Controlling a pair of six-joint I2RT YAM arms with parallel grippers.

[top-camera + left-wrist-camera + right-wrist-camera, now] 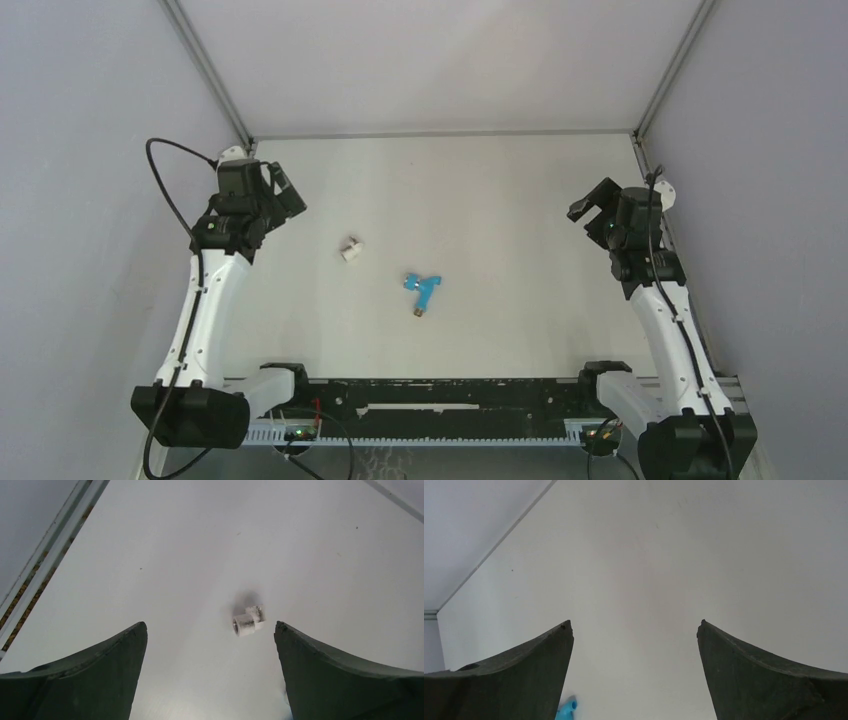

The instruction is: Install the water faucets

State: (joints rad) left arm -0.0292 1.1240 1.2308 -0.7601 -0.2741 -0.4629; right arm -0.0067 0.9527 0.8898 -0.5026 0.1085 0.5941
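1. White tabletop (500,190) between grey walls, seen from above. The blue tap (422,289) lies on its side near the middle, with nothing touching it. A white fitting (351,249) lies near it, up and to the left, and apart from it. The left arm (205,300) and right arm (668,325) stand at the two sides, well away from both parts.
2. Left wrist view: the left jaws stand wide apart and hold nothing. The white fitting (247,621) lies on its side ahead of them, nearer the right-hand jaw and untouched.
3. Right wrist view: the right jaws stand wide apart and empty. Only a tip of the blue tap (568,708) shows at the bottom edge, beside the left-hand jaw.
4. Judged from this, the task is at its very start and nothing is picked up yet. The next move calls for one arm to reach inward and come down over the tap. The other arm would likely take the fitting, so the two can be joined.
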